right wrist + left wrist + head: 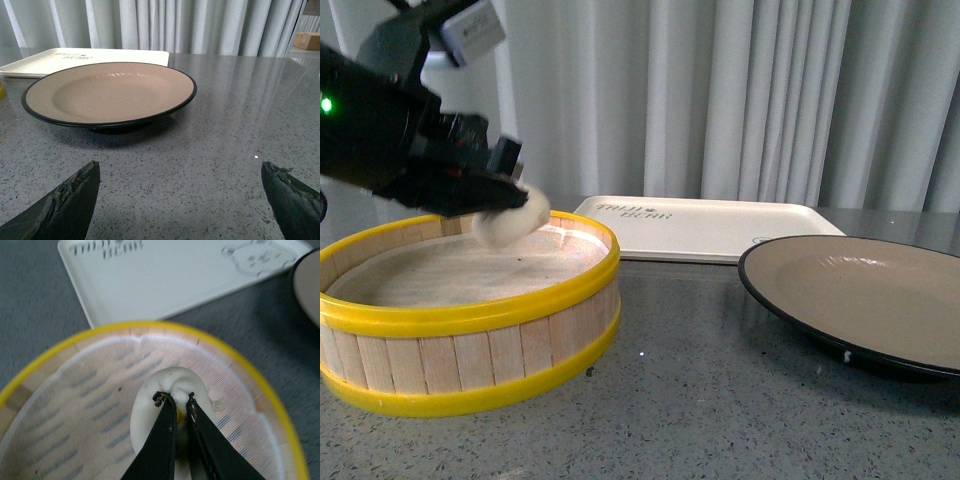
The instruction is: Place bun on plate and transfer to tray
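Front view showed a basket [470, 350] of wooden slats with yellow rims on the grey table [720, 400], at the left. It was lined with a pale mesh sheet [100, 405]. The bun [515, 222] was not resting on that sheet. The left gripper [508, 198] held it over the far side of the basket, about level with the rim. To the right, apart from the basket, sat the plate [850, 290], beige inside with a black rim. Behind both lay the tray [710, 230], cream-white, with dark lettering and a bear drawing [260, 257].

In the left wrist view the bun [172, 380] looked off-white, smooth and soft, and its twisted top was pinched between the two black fingers [162, 430], which were drawn nearly together. In the right wrist view the right gripper [180, 200] hung low over the table near the plate [110, 92], its fingers [65, 205] spread wide and gripping nothing.
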Tool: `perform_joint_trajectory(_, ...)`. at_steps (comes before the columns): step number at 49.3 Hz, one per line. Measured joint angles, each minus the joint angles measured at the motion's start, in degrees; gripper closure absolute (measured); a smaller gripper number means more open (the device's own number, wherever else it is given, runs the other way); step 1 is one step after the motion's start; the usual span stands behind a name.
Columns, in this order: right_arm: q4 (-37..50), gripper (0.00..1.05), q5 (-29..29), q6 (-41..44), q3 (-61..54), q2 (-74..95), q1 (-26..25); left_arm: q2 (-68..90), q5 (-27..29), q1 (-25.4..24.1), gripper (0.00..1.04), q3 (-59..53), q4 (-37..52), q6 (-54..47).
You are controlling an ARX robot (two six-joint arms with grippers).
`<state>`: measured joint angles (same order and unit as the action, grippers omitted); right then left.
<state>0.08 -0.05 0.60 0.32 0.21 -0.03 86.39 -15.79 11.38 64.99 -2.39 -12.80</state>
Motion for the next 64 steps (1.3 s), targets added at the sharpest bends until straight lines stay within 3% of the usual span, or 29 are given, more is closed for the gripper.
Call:
perform_joint_trajectory(13, 0.0, 0.08, 0.0, 0.0, 0.0, 0.0, 0.0, -1.2, -1.7, 5.0, 1.01, 5.4, 2.0, 0.9)
perform_joint_trajectory(20, 0.0, 0.08, 0.0, 0.0, 0.0, 0.0, 0.0, 2.6, -5.7, 11.3, 1.01, 10.0, 4.0, 1.1)
perform_joint_trajectory(28, 0.0, 0.08, 0.0, 0.0, 0.0, 0.0, 0.0, 12.2, -2.7, 16.7, 1.01, 16.8, 2.8, 0.7)
perform_joint_trajectory(38, 0.0, 0.08, 0.0, 0.0, 0.0, 0.0, 0.0, 16.5, -8.7, 18.4, 1.01, 19.8, 1.9, -0.1)
perform_joint_trajectory(64, 0.0, 0.08, 0.0, 0.0, 0.0, 0.0, 0.0, 23.5, -4.7, 24.0, 1.01, 24.3, 0.2, -0.1)
